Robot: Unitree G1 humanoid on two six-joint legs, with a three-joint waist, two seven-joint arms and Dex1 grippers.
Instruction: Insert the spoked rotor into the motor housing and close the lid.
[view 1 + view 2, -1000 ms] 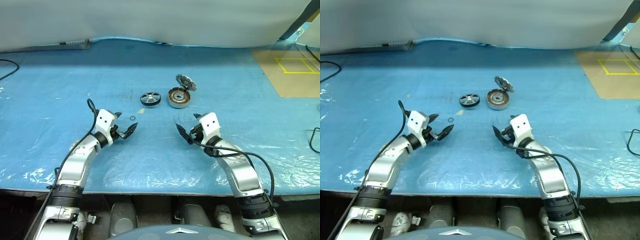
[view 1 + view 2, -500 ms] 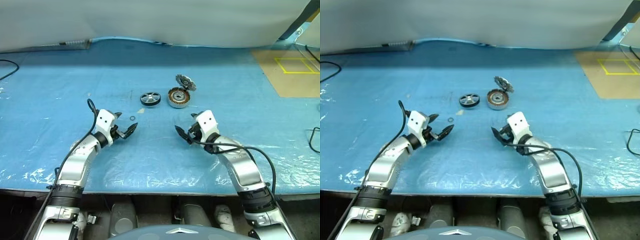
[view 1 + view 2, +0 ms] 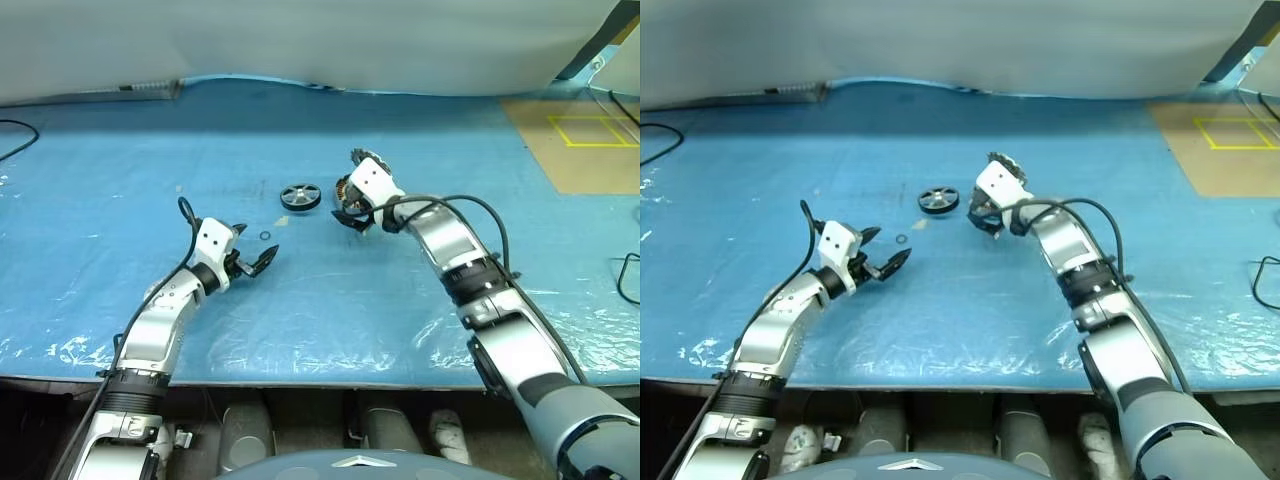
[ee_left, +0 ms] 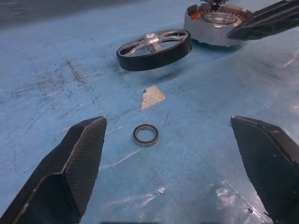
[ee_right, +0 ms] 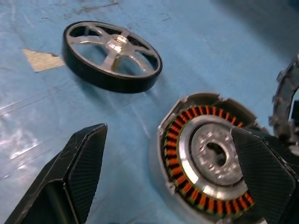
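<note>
The spoked rotor [image 3: 300, 196], black-rimmed with silver spokes, lies flat on the blue sheet. Just to its right stands the motor housing [image 5: 205, 154], its ring of copper windings showing. The jagged lid [image 5: 282, 98] stands up from the housing's far rim, hinged open. My right gripper [image 3: 355, 222] hovers open over the housing's near side and partly hides it in the head views. It holds nothing. My left gripper [image 3: 252, 246] is open and empty, nearer the table's front and left of the rotor, pointing toward it.
A tiny metal ring [image 4: 145, 135] and a paper scrap [image 4: 153, 97] lie between my left gripper and the rotor. A brown board with a yellow square [image 3: 590, 140] sits at the far right. Cables lie at the left edge [image 3: 12, 135] and the right edge [image 3: 630, 280].
My right arm has stretched forward and to the left, bringing its open gripper from the near table up to the housing. The left arm has stayed still.
</note>
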